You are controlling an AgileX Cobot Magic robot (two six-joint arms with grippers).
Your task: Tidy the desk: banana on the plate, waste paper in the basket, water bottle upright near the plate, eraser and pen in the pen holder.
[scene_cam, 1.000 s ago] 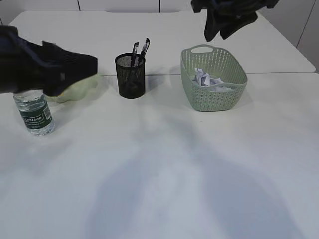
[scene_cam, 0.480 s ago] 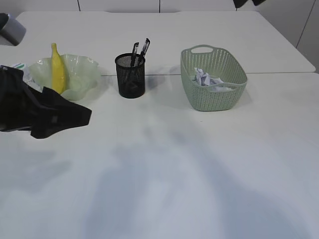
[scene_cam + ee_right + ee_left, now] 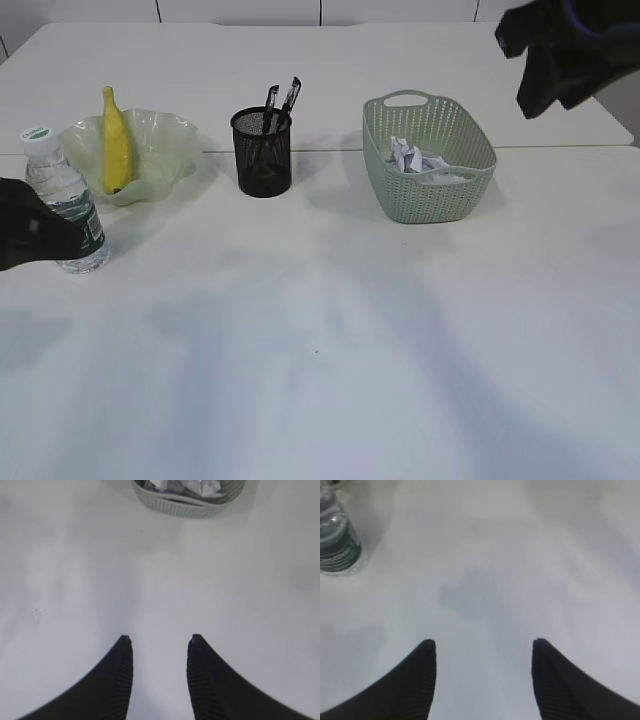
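Moved: left gripper [image 3: 482,650] has drawn off the water bottle [image 3: 66,205]; right gripper [image 3: 159,647] hangs high by the tabletop's far right edge.
Pincers: both spread apart, holding nothing.
Bottle: upright near the left edge, just beside the plate [image 3: 160,150], as the task asks.
Label: green band, writing too small to read.
Banana [image 3: 116,140]: on plate.
Paper [image 3: 415,158]: in basket [image 3: 425,195].
Pens [image 3: 280,100]: in holder [image 3: 262,155]; eraser unseen.

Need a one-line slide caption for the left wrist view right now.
Open left tool above bare table, upright water bottle at upper left.
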